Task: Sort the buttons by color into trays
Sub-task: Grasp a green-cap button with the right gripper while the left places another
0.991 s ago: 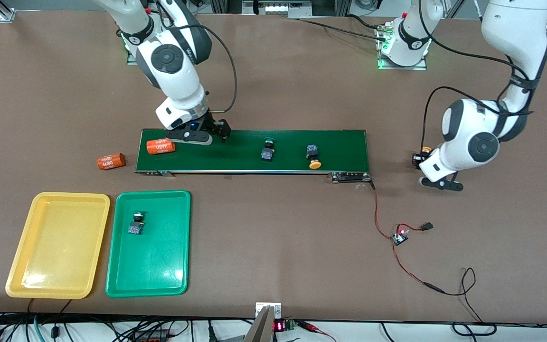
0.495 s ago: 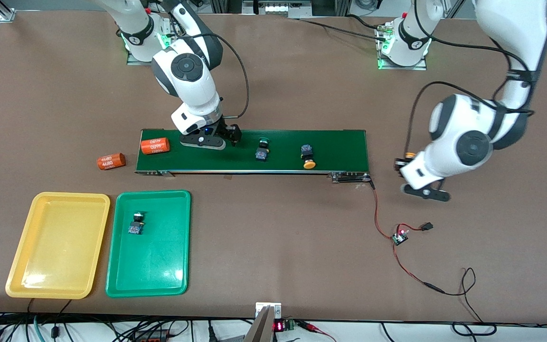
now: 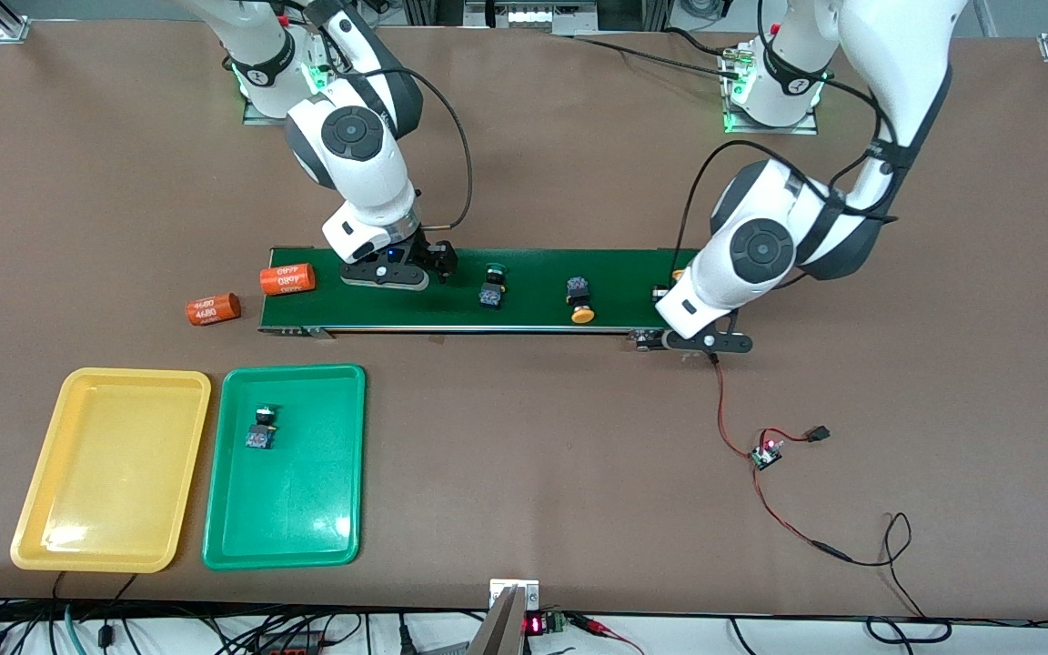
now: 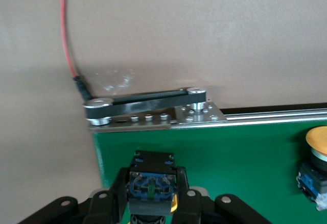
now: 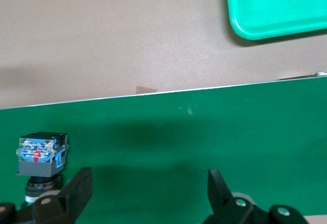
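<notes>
A green-capped button (image 3: 490, 287) and a yellow-capped button (image 3: 578, 301) lie on the dark-green conveyor belt (image 3: 633, 273). Another green-capped button (image 3: 260, 429) lies in the green tray (image 3: 342, 509); the yellow tray (image 3: 105, 537) beside it holds nothing. My left gripper (image 3: 667, 293) hangs over the belt's end nearest the left arm, shut on a yellow-capped button (image 4: 152, 175). My right gripper (image 3: 439, 261) is open low over the belt beside the green-capped button (image 5: 42, 155), nothing between its fingers (image 5: 76, 188).
One orange cylinder (image 3: 287, 278) lies at the belt's end toward the right arm, another (image 3: 213, 309) on the table beside it. The belt's drive roller (image 4: 148, 106) and a red wire (image 3: 724, 409) to a small board (image 3: 766, 452) lie near the left gripper.
My left arm swung in from beside the belt to over its end, button still held. The right gripper stayed about where it was over the belt. Belt items drifted toward the right arm's end.
</notes>
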